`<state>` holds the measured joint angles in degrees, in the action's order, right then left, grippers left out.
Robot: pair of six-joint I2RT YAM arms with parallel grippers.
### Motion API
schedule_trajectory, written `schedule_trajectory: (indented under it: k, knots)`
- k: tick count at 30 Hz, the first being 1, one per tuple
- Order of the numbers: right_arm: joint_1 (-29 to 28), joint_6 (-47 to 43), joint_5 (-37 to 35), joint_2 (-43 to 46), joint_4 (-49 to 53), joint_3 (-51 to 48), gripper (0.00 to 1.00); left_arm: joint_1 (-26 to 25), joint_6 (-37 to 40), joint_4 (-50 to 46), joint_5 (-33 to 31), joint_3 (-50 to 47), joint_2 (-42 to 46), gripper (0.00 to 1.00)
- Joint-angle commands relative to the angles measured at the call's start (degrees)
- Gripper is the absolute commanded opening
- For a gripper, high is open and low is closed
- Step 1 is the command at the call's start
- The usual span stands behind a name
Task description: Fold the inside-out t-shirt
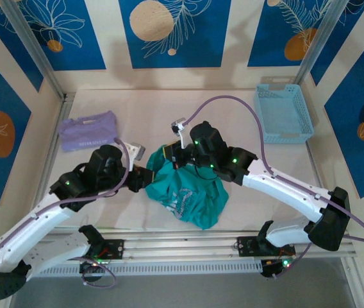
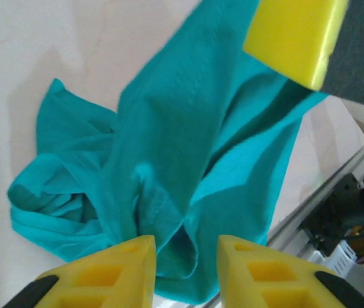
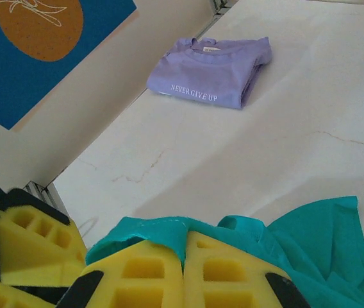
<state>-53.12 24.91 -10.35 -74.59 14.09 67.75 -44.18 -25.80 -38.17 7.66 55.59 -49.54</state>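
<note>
The teal t-shirt [image 1: 191, 192] sits bunched at the middle of the table [image 1: 246, 205], a little toward the bottom of the overhead frame. Its long axis runs on a diagonal, from a narrow gathered end at the upper left down to a wider, rumpled spread at the lower right. A faint pale print shows on the lower part.

The gathered upper end is lifted and pinched in the right arm's fingers [image 3: 188, 266]. They are clenched tight together, with a strip of teal hem caught between their tips.

In the left wrist view the cloth hangs as one long fold from the upper right down to the bottom centre, with looser folds piled at the left. There the left arm's fingers [image 2: 137, 269] stand parted. The lower end of the fold lies in the gap between them, against the left-hand one, and is not squeezed.

A folded purple shirt [image 1: 89, 131] lies well apart at the upper left of the table. A light blue basket [image 1: 283, 114] sits at the upper right.
</note>
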Motion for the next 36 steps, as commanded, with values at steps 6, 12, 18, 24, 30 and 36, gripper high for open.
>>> schedule_trajectory:
  k: [6, 12, 18, 24, 30, 36]
  knots:
    - [0.5, 0.3, -0.4, 1.1, -2.2, 0.0, 0.00, -0.5, 2.8, -0.6, -5.4, 2.0, -2.7, 0.29]
    - [0.6, -0.1, -0.4, 1.9, -2.0, -0.5, 0.00, -0.5, 5.5, -1.5, -7.0, 3.5, -5.5, 0.34]
    - [0.7, -0.3, -0.1, 2.3, -2.0, -0.9, 0.00, -0.5, 7.3, -1.7, -9.4, 4.4, -7.2, 0.37]
    - [0.7, -0.4, 0.5, 2.3, -2.2, -0.9, 0.00, -0.5, 9.1, -1.0, -10.8, 5.8, -9.2, 0.33]
    - [0.7, -0.5, 0.6, 2.6, -2.4, -1.2, 0.00, -0.4, 11.2, -0.4, -12.6, 7.3, -11.4, 0.24]
    - [0.9, -1.0, -0.3, 3.2, -2.1, -1.7, 0.00, -0.4, 12.7, 0.6, -14.7, 7.4, -11.6, 0.00]
